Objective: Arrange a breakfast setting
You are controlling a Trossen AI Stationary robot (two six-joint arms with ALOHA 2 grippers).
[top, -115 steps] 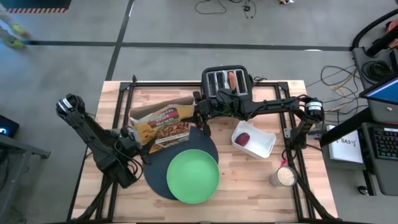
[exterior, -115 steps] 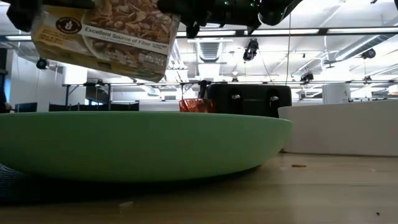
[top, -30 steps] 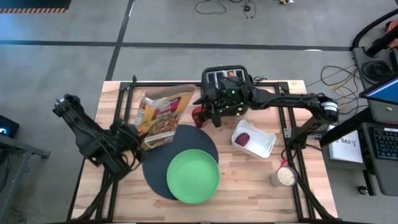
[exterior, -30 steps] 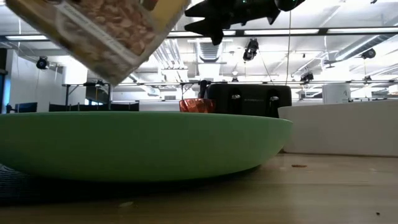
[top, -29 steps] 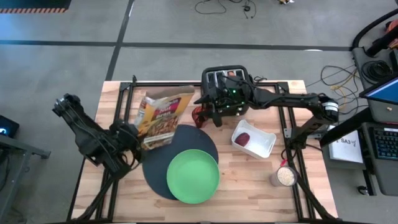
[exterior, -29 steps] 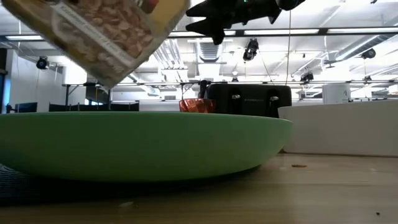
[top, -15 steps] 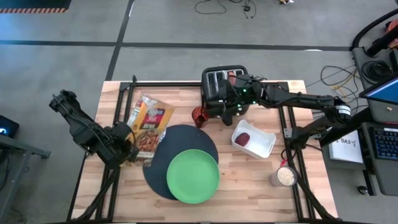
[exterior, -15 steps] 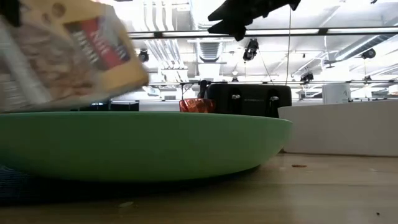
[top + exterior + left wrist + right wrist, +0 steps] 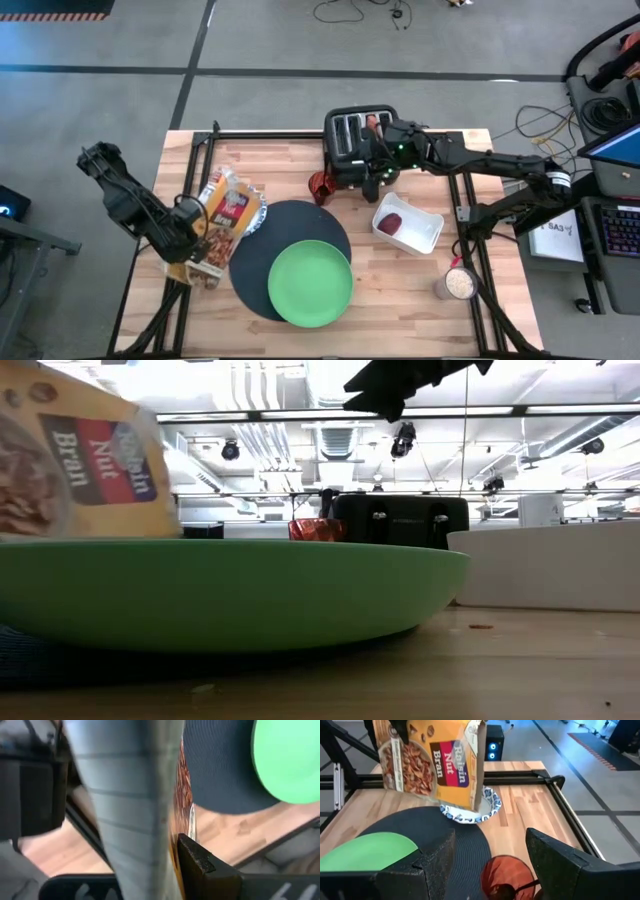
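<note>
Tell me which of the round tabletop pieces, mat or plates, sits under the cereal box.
The small blue-and-white patterned plate, beside the black mat; the cereal box hangs over it. The green plate lies uncovered on the mat.

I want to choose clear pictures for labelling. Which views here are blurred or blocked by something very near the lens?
Left wrist view: the cereal box fills the middle of the frame, blurred. Low view: the green plate blocks the table, and the ceiling lights glare. High and right wrist views: sharp, evenly lit.
</note>
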